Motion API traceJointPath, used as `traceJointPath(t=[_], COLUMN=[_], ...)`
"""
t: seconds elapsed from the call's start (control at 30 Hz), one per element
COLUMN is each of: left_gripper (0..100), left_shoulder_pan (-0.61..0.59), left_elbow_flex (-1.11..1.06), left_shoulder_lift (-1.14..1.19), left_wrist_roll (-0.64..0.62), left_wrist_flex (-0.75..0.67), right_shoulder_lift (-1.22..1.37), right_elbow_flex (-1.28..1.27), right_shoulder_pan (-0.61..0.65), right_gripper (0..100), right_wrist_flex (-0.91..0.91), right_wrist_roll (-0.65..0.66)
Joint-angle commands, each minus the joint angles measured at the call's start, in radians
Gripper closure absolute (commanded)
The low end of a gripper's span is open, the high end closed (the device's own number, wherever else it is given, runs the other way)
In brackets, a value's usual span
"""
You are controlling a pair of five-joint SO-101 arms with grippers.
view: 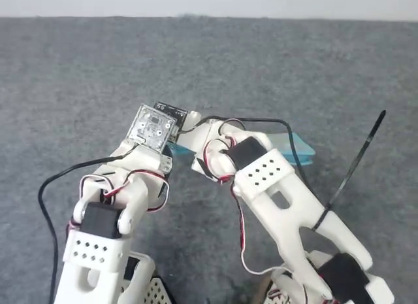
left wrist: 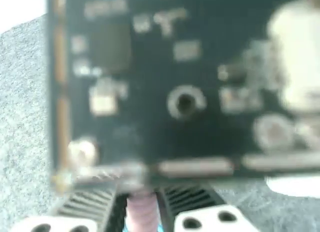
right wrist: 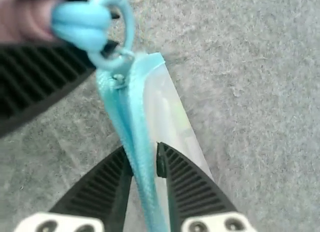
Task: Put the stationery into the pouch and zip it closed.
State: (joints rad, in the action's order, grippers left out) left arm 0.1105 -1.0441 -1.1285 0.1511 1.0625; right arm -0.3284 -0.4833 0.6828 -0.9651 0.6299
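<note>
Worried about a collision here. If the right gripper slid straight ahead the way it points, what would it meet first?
Most likely the zip pull, close ahead along the pouch that the right gripper clamps. The left gripper's finger holds that pull, so it sits in the same line.

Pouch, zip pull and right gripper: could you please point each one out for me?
pouch [right wrist: 176,117], right wrist view, on its clear side panel.
zip pull [right wrist: 85,23], right wrist view, on its blue tab.
right gripper [right wrist: 143,151], right wrist view, midway between its fingertips.
</note>
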Motion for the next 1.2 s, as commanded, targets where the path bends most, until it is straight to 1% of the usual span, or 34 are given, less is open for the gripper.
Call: traceJointPath(t=[0.0,0.13,0.27,0.4,0.6,0.73,0.97,1.17], left_gripper=[99,99,99,99,99,99,99,99], left_shoulder_pan=[-0.029,-0.101,-0.109,-0.115,-0.11,-0.112,-0.107,-0.109], left_elbow_flex=[-0.002,-0.007,-0.031,-0.073,-0.082,-0.102,-0.159,-0.165], left_shoulder_lift=[-0.037,-0.037,-0.035,-0.035,-0.035,-0.035,-0.035,-0.035], left_wrist_roll=[-0.015,-0.015,-0.014,-0.011,-0.011,-0.011,-0.011,-0.011], left_wrist_flex=[-0.071,-0.104,-0.129,-0.175,-0.175,-0.183,-0.218,-0.213], right_shoulder_lift=[-0.165,-0.337,-0.481,-0.61,-0.751,-0.814,-0.802,-0.723], right_elbow_flex=[0.006,-0.114,-0.189,-0.187,-0.187,-0.181,0.051,0.23], right_shoulder_pan=[0.012,0.012,0.013,0.013,0.018,0.054,0.061,0.056], right_gripper=[99.2,99.2,99.2,99.2,99.2,99.3,99.3,99.3], right_wrist_flex=[-0.042,-0.044,-0.064,-0.14,-0.228,-0.282,-0.369,-0.421], right_wrist_roll=[-0.015,-0.017,-0.023,-0.023,-0.023,-0.026,-0.078,-0.078])
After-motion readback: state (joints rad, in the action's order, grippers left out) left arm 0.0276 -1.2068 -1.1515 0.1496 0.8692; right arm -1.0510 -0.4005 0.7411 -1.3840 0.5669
